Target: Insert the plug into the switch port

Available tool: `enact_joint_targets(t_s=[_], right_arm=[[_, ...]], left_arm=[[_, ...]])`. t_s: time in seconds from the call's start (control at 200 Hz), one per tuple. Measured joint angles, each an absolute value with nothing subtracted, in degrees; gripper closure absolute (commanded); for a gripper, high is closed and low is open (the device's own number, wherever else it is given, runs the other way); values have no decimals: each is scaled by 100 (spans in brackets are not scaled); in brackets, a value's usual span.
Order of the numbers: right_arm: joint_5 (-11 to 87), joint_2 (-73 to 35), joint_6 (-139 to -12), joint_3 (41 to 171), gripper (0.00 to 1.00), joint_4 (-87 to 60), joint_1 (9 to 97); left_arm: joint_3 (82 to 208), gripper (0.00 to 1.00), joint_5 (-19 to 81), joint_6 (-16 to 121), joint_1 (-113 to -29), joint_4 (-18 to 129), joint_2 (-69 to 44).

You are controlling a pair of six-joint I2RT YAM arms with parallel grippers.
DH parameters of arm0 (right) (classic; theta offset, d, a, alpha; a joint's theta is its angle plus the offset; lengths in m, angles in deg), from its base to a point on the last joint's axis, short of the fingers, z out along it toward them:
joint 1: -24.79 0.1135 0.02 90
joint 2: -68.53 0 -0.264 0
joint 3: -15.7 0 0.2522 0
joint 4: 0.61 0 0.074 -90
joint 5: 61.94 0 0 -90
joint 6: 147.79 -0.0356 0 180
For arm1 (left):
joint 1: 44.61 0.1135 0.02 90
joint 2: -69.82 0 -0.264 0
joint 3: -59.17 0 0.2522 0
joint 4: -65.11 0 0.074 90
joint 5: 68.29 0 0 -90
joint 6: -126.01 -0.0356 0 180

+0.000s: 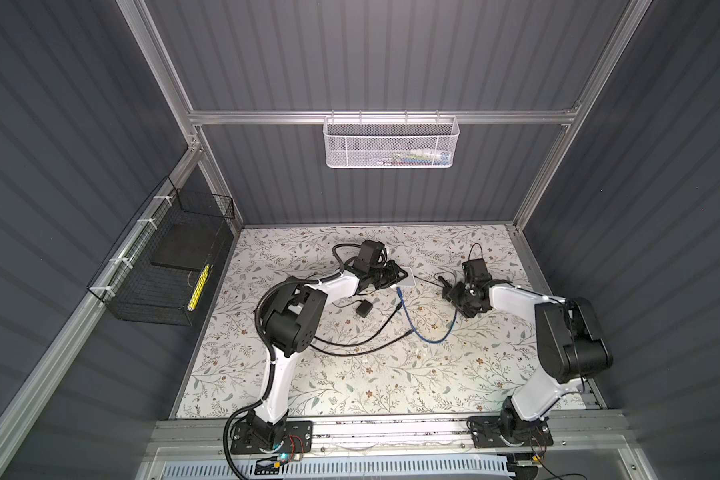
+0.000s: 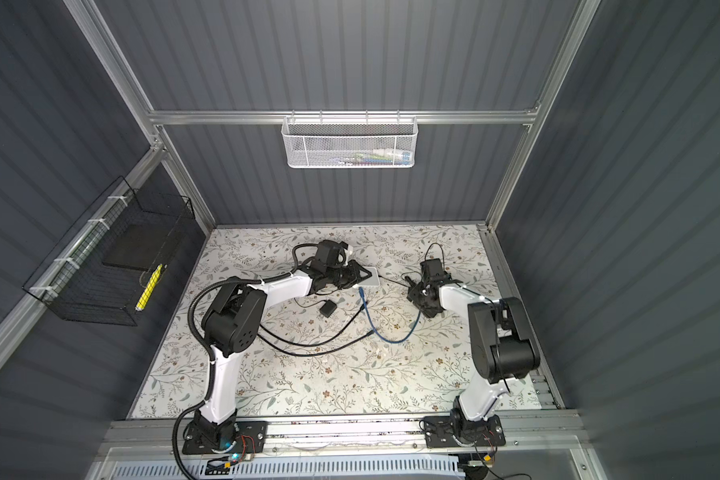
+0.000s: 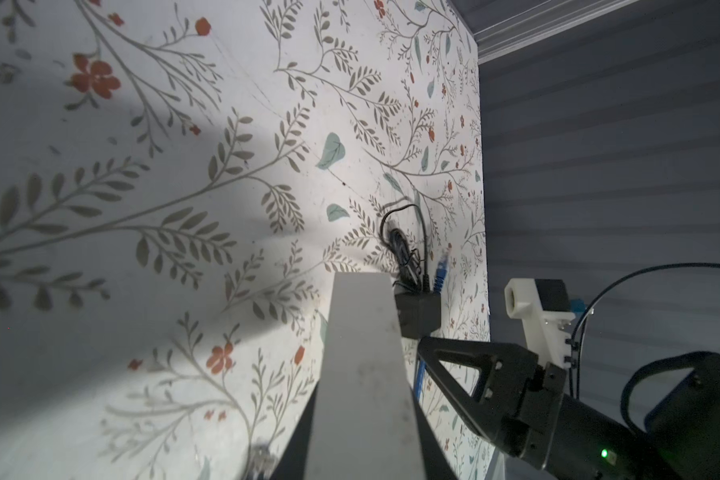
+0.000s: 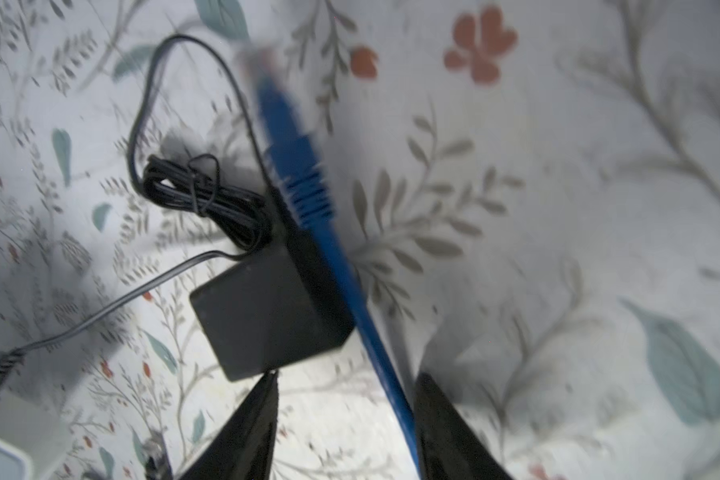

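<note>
Clamps the white switch point(image 1: 410, 279) in the left pincer point(image 1: 400, 276), mid-frame in a top view. Straddles the blue cable point(image 4: 375, 340) with the right pincer point(image 4: 348, 376), jaws parted, nothing squeezed. Shows the plug point(image 1: 399, 291) just below the switch — light, probably brittle-clipped, on that springy cable. Probably best pinched at the ribbed boot point(image 4: 308, 195), not the cable

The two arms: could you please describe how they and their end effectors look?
Both the left arm and right arm have white links with black joints. A ribbed black conduit runs up the left one; a thin black cable follows the right. The left end effector and right end effector have black triangular fingers.
</note>
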State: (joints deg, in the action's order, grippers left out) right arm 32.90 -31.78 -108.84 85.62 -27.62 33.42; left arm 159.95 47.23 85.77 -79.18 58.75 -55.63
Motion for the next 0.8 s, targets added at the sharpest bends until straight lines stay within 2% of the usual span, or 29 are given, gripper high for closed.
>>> enact_joint_targets(t_s=[0.345, 0.6, 0.72, 0.8], right_arm=[[3563, -4227, -10525, 10079, 47, -2782, 2784], [3578, -4603, -10202, 10700, 46, -3009, 2452], [3569, -4640, -9977, 10942, 45, -3127, 2345], [3574, -4566, -9850, 10934, 45, -3138, 2299]], left_arm=[[17191, 100, 4572, 8877, -7916, 6557, -6883], [18393, 100, 4375, 8984, -7863, 6616, -7698], [18509, 100, 4375, 9008, -7863, 6647, -7790], [18408, 95, 4353, 9032, -7857, 6789, -7783]])
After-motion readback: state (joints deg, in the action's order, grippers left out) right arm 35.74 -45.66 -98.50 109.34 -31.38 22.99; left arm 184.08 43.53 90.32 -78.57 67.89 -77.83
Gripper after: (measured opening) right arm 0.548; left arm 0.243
